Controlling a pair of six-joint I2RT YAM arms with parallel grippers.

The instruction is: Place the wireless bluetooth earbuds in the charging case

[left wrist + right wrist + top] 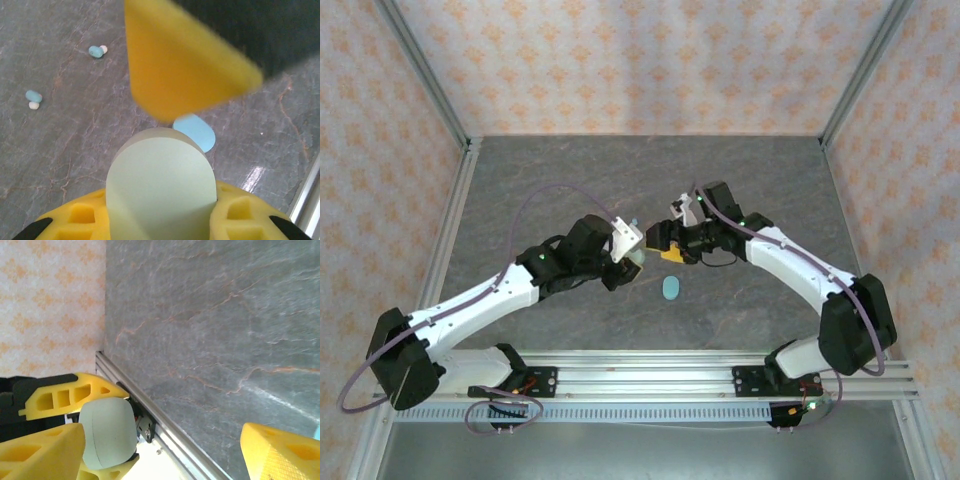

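Grey marbled tabletop (570, 170) — orange-patterned walls (620, 60), aluminium frame rails (435, 85).

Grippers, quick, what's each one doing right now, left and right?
Left gripper: closed on the pale green case.
Right gripper: open, holding nothing.
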